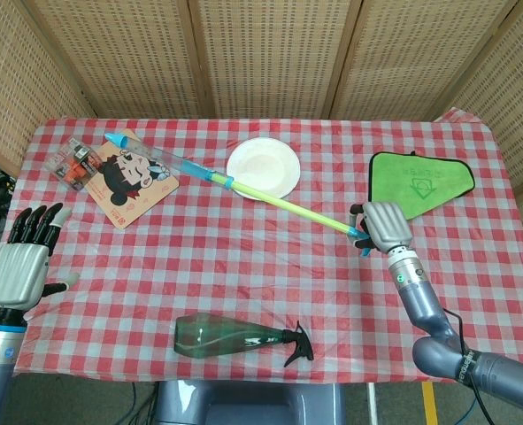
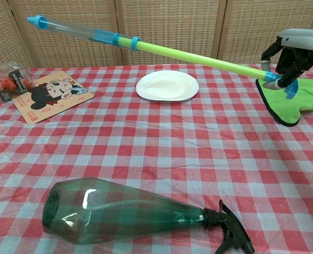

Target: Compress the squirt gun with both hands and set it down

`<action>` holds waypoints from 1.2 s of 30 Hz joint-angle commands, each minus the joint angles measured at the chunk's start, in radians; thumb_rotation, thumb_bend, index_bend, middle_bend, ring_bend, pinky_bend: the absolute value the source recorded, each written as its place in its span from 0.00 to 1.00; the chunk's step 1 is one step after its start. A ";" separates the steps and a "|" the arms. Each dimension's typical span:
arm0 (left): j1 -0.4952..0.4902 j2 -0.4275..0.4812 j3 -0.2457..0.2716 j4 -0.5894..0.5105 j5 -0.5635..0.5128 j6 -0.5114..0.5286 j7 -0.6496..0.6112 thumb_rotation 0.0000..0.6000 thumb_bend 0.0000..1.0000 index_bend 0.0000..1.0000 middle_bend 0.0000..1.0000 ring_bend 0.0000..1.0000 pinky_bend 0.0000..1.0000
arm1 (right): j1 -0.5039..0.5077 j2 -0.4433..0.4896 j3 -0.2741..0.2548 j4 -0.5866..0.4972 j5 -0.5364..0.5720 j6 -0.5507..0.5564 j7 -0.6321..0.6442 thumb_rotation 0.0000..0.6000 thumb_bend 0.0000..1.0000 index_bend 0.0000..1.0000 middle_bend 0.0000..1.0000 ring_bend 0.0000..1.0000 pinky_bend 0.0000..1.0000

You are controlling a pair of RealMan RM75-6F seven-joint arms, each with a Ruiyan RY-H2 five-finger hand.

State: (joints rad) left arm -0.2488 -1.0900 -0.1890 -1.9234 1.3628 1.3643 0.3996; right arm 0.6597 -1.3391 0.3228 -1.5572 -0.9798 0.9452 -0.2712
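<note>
- The whole surface (image 1: 270, 257) is seen from high above its near edge in the head view, looking steeply down.
- The chest view is set low and closer, facing the far edge.
- The surface's middle is shared.

Even, bright indoor light falling from above – shadows staying soft and faint. Small glare patches showing on green spray bottle (image 2: 124, 218). Both views reading sharp – no motion blur; chest view bending slightly toward edges.
</note>
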 commanded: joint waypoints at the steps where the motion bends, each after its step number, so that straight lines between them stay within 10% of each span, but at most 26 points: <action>1: -0.032 0.019 -0.026 -0.033 -0.037 -0.026 0.032 1.00 0.06 0.00 0.00 0.00 0.00 | -0.007 0.027 -0.007 0.012 -0.046 -0.014 0.053 1.00 0.50 0.84 1.00 1.00 0.62; 26: -0.372 0.126 -0.205 0.037 -0.486 -0.281 0.146 1.00 0.15 0.21 0.01 0.02 0.02 | -0.003 0.091 -0.067 0.022 -0.168 -0.032 0.174 1.00 0.49 0.84 1.00 1.00 0.62; 32: -0.418 0.107 -0.202 0.073 -0.560 -0.300 0.134 1.00 0.15 0.40 0.59 0.57 0.51 | 0.002 0.089 -0.077 0.035 -0.167 -0.037 0.179 1.00 0.49 0.84 1.00 1.00 0.62; 36: -0.458 0.120 -0.198 0.092 -0.643 -0.356 0.142 1.00 0.18 0.50 0.81 0.75 0.66 | 0.006 0.085 -0.084 0.039 -0.173 -0.041 0.183 1.00 0.50 0.85 1.00 1.00 0.62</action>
State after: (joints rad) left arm -0.6828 -0.9763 -0.3896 -1.8441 0.7561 1.0375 0.5386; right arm 0.6649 -1.2537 0.2395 -1.5185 -1.1517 0.9050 -0.0887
